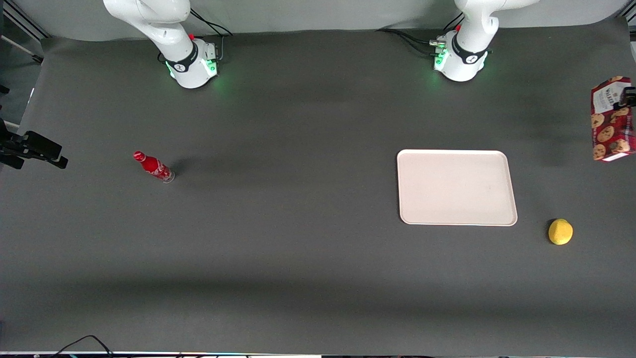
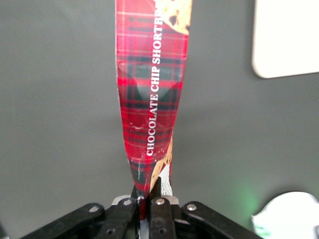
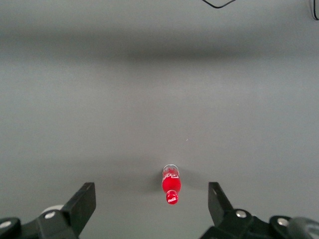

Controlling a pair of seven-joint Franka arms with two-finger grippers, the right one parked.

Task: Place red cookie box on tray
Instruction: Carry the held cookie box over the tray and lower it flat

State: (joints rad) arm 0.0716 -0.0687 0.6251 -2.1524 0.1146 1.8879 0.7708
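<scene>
The red cookie box (image 1: 611, 119) hangs upright above the table at the working arm's end, off to the side of the tray and apart from it. Its white label panel is uppermost. My left gripper (image 1: 625, 99) is shut on the box near that end. In the left wrist view the tartan carton (image 2: 152, 89) stretches away from the gripper (image 2: 147, 195), whose fingers pinch its thin edge. The pale pinkish-white tray (image 1: 456, 187) lies flat on the dark table with nothing on it, and one rounded corner of the tray (image 2: 286, 40) shows in the wrist view.
A yellow lemon-like fruit (image 1: 560, 231) sits on the table beside the tray, nearer the front camera than the box. A small red soda bottle (image 1: 154, 167) stands toward the parked arm's end, and the same bottle (image 3: 171, 183) shows in the right wrist view.
</scene>
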